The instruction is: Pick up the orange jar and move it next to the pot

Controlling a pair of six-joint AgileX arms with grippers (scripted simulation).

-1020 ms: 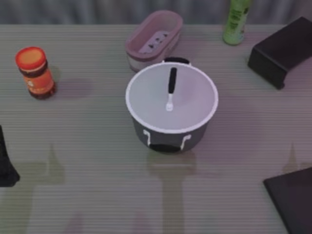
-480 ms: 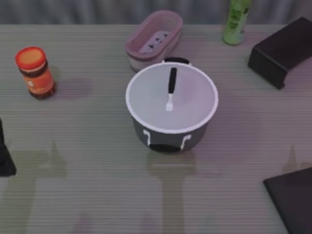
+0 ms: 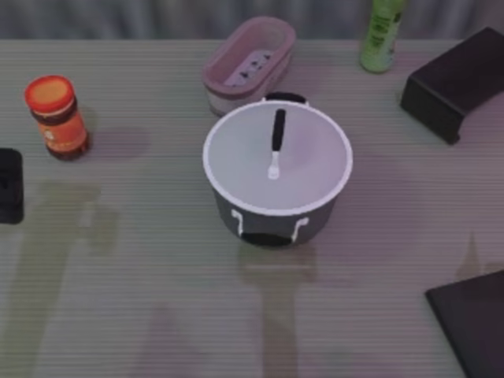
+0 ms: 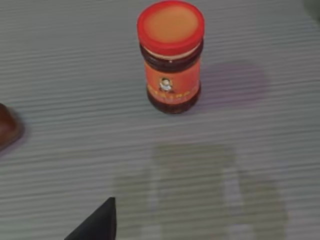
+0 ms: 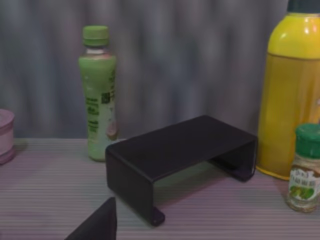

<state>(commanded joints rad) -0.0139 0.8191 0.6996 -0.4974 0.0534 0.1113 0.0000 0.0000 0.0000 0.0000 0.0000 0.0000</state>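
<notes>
Orange jar (image 3: pixel 57 116) upright near table's left edge, well apart from pot (image 3: pixel 276 172). Left gripper (image 3: pixel 9 186) nearer, just short of jar, jar beyond it toward far edge; finger state indiscernible. Right arm parked bottom right.

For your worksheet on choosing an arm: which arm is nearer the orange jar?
Left. The left arm sits at the table's left edge just below the orange jar; the right arm is at the far lower right.
</notes>
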